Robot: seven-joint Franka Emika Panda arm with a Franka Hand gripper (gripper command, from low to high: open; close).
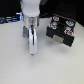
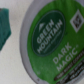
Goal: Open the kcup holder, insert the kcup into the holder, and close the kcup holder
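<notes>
The white robot arm's hand [image 1: 33,44] hangs low over the pale counter [image 1: 15,65], well apart from the black boxy kcup holder [image 1: 60,31] at the exterior view's right. In the wrist view the round green-lidded kcup [image 2: 52,42] fills the frame directly beneath, suggesting an approach to grasp. I cannot tell how wide the hand stands.

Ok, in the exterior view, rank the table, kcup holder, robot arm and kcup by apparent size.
1. the table
2. the kcup holder and the visible robot arm: look alike, so not ranked
3. the kcup: not visible, hidden behind the gripper, so not ranked
</notes>
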